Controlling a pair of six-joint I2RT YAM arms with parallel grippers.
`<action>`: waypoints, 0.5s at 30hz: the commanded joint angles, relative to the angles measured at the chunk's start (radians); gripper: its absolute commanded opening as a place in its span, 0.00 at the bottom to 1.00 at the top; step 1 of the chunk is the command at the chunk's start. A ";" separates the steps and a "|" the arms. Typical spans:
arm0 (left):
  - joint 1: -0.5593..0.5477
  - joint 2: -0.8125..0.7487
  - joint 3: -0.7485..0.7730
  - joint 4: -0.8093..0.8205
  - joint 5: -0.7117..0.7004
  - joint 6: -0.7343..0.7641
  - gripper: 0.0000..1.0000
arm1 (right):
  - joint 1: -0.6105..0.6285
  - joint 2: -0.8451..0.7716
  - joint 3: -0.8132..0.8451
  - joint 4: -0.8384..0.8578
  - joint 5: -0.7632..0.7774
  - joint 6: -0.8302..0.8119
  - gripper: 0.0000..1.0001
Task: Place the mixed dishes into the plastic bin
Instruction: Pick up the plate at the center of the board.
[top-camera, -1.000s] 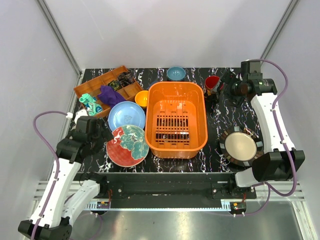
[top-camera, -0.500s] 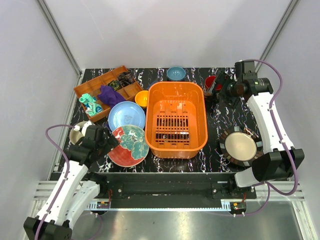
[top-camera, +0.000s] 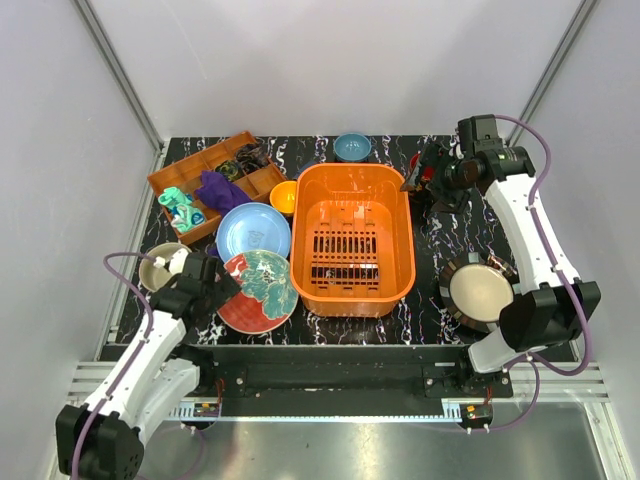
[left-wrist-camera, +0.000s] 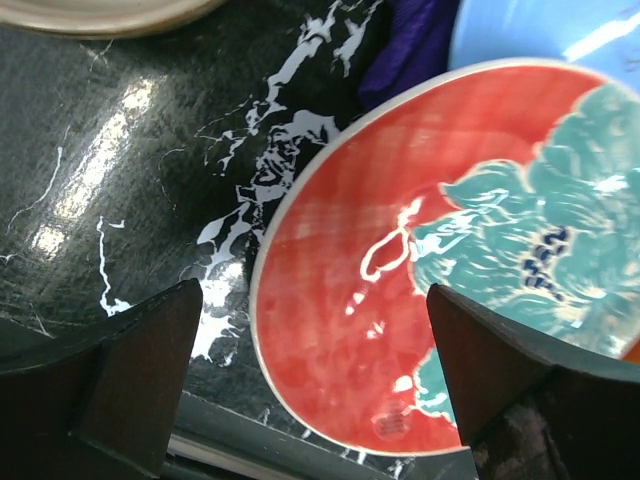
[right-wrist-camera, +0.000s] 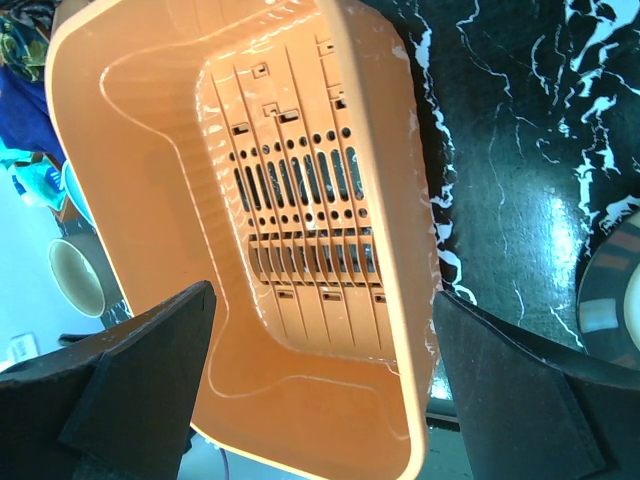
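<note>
Left gripper (top-camera: 218, 284), jaws wide apart and empty, has the near rim of the red-and-green plate (left-wrist-camera: 400, 300) just ahead, between its fingers; the right gripper (top-camera: 425, 182) is well apart

We see a purple cloth (top-camera: 222, 189) draped over the brown compartment tray (top-camera: 192, 166), and a teal toy (top-camera: 180, 207) at its near-left corner.
</note>
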 joint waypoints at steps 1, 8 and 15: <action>-0.004 0.013 -0.026 0.112 -0.005 0.008 0.98 | 0.014 0.008 0.061 -0.010 -0.024 -0.011 1.00; -0.004 -0.003 -0.096 0.268 0.074 0.016 0.95 | 0.027 0.004 0.078 -0.013 -0.032 0.006 1.00; -0.004 -0.036 -0.176 0.337 0.116 0.030 0.92 | 0.045 0.018 0.130 -0.020 -0.052 0.032 1.00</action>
